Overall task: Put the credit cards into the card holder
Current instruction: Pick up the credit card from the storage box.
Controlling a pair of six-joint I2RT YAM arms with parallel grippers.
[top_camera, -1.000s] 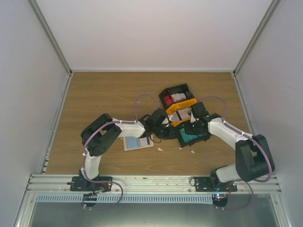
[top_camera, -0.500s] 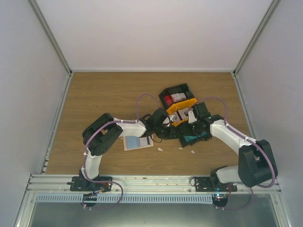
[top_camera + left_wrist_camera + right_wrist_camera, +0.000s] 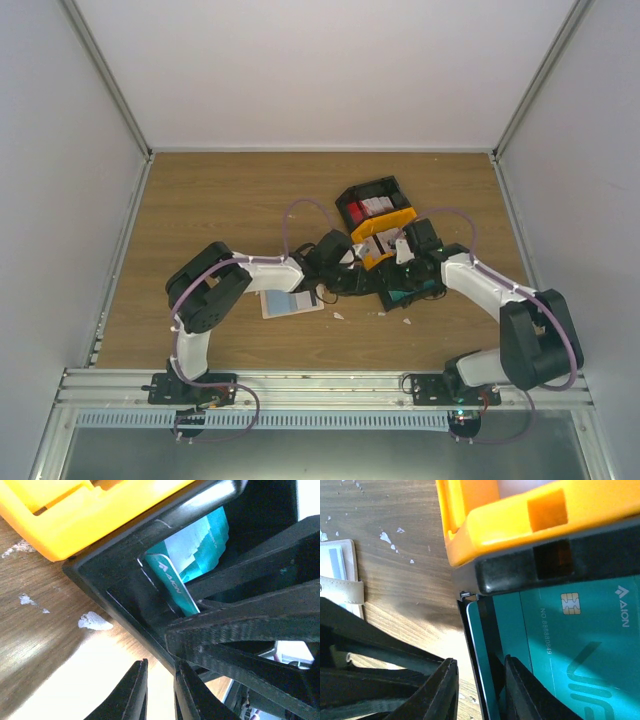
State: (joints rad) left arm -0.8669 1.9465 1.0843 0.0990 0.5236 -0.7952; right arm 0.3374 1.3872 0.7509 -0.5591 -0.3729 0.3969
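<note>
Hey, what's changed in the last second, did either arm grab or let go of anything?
The right gripper has opened a little astride the wall of the black bin that holds the teal card; nothing was picked up. The left arm swung its elbow slightly back toward its base. The card holder, the yellow bin and the teal card stayed put.

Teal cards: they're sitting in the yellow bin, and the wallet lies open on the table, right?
No: the teal cards sit in a black bin beside the yellow bin, as the right wrist view shows. The wallet does lie open on the table.
</note>
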